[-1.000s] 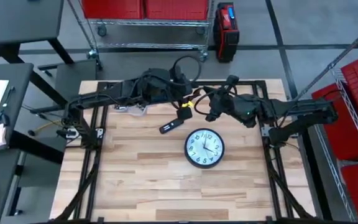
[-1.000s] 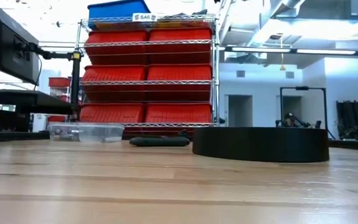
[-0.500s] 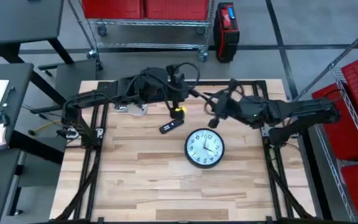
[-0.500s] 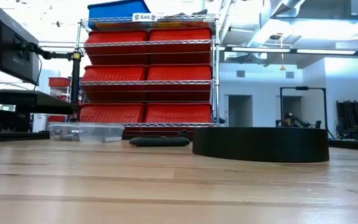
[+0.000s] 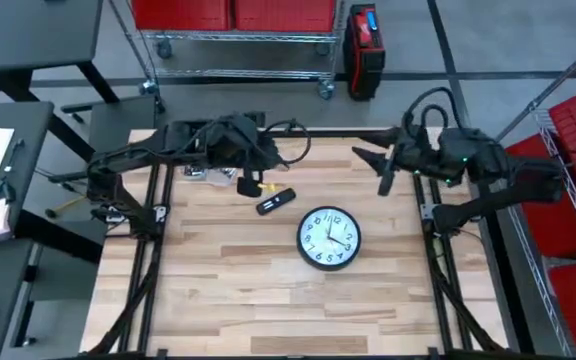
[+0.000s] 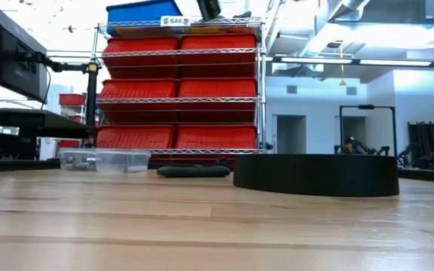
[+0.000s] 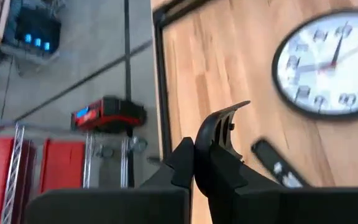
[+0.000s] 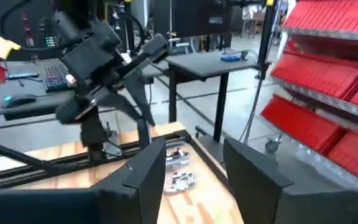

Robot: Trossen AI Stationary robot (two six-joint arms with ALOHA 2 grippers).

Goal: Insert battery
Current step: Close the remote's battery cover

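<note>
- Left gripper (image 5: 251, 186) we saw clenched near the table's (image 5: 218, 300) far edge, holding the black battery cover (image 5: 275, 202).
- Right gripper (image 5: 378, 170) hung released by the far right corner, well apart from our clock (image 5: 328, 238).

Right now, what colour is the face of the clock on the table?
White, with dark numerals and a black rim; the clock shows best in the high view.

Wire shelving (image 6: 179, 83) of red bins (image 6: 217, 68), grey floor (image 5: 488, 40), dark desks (image 5: 28, 30), bright ceiling lights.

On the table (image 5: 228, 300), the remote (image 5: 275, 201) lies behind-left of the clock (image 5: 328, 238), near a clear container (image 6: 105, 159).
</note>
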